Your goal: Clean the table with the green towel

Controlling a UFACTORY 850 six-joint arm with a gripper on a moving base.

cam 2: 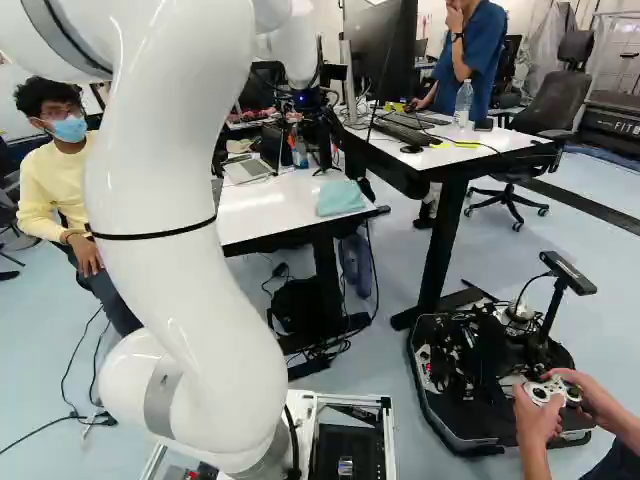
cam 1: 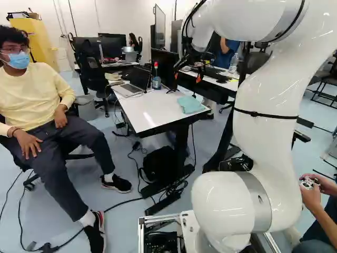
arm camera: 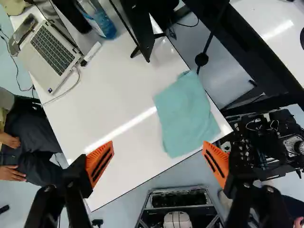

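My gripper (cam 1: 188, 74) hangs over the white table (cam 1: 150, 112) in the left base view, fingers pointing down. Seen from the wrist, the gripper (arm camera: 158, 147) stands wide open, its two orange pads far apart with nothing gripped. The green towel (arm camera: 187, 116), a pale teal cloth, lies flat and slightly creased at a corner of the table, below and ahead of the fingers, closer to one finger than the other. In the right base view the towel (cam 2: 341, 198) rests by the table's near right corner.
A laptop (arm camera: 53, 54), a blue bottle (arm camera: 102, 21) and a monitor on a stand (arm camera: 138, 28) occupy the table's far part. A second desk (cam 2: 450, 148) adjoins at the right. A person (cam 1: 39, 116) sits left of the table. A black wheeled machine (cam 2: 490, 375) stands at right.
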